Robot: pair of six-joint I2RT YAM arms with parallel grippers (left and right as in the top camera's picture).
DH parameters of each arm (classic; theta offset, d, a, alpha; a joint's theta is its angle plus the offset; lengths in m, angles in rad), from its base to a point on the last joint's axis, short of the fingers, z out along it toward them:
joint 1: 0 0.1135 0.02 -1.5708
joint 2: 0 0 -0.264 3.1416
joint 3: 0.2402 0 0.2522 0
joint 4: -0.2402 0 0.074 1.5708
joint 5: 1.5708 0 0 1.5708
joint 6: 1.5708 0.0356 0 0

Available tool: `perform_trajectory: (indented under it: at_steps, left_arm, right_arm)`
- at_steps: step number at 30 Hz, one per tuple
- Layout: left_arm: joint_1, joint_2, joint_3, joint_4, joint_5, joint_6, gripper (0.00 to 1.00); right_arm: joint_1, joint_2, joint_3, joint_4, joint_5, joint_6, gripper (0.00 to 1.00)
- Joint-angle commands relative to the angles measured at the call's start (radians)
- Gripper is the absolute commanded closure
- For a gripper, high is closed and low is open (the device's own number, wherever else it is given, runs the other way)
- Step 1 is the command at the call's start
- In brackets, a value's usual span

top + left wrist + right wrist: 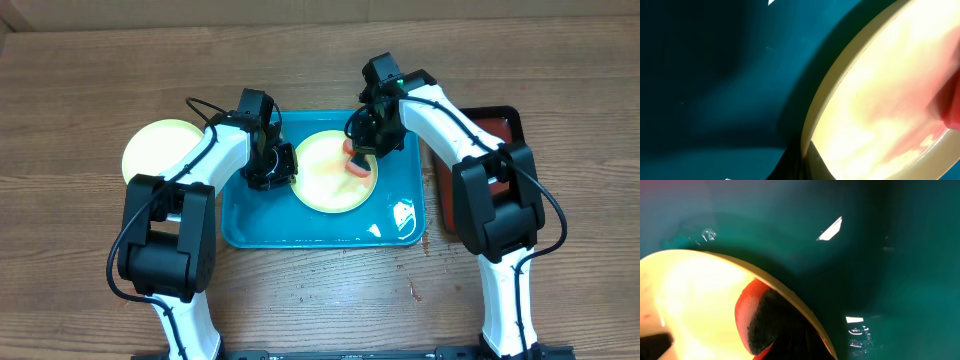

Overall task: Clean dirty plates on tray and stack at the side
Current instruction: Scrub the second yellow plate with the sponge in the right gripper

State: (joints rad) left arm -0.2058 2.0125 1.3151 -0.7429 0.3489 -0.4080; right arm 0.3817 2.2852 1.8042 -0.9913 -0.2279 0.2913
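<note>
In the overhead view, the teal tray (pixel 240 225) is taken as the reference and is seen at the middle of the wooden table (pixel 80 80). One plate (pixel 325 185) with a yellow-green rim is located inside the tray, toward its far edge. A second plate (pixel 155 150) is placed on the table, just beside the tray's left side. A dark red tray (pixel 500 125) is found just off the teal tray's right side and is partly covered by the right arm. The left gripper (pixel 272 165) is positioned over the tray's left half, at the plate's left rim. The right gripper (pixel 360 150) is positioned over the tray's far right part, and a red sponge (pixel 357 163) is pinched narrowly in it and pressed onto the plate. In the left wrist view, the tray (pixel 715 75) floor is shown with the plate (pixel 880 100) rim running into the closed jaws at the lower edge, so the rim is judged to be clamped; a blurred reddish area is seen at the right. In the right wrist view, the sponge (pixel 752 320), red with a dark face, is shown resting on the plate (pixel 695 295) at its rim, with the tray (pixel 890 255) floor beyond it.
</note>
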Motion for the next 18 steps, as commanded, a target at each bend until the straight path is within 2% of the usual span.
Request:
perform_trajectory:
  at_steps: [1,6,10,18]
  left_arm:
    - [0.01,0.016,-0.013,-0.015,-0.034,0.027,0.96]
    - [0.01,0.016,-0.013,-0.015,-0.034,0.027,0.96]
    - [0.01,0.016,-0.013,-0.014,-0.034,0.027,0.96]
    - [0.01,0.016,-0.013,-0.007,-0.034,0.027,0.96]
  right_arm:
    - [0.014,-0.017,-0.047,0.011,0.13,-0.004,0.96]
    - [0.074,-0.017,-0.145,0.084,0.035,0.001,0.96]
    - [0.114,-0.017,-0.211,0.153,-0.15,0.03,0.96]
    - [0.192,-0.017,-0.234,0.266,-0.391,0.111,0.96]
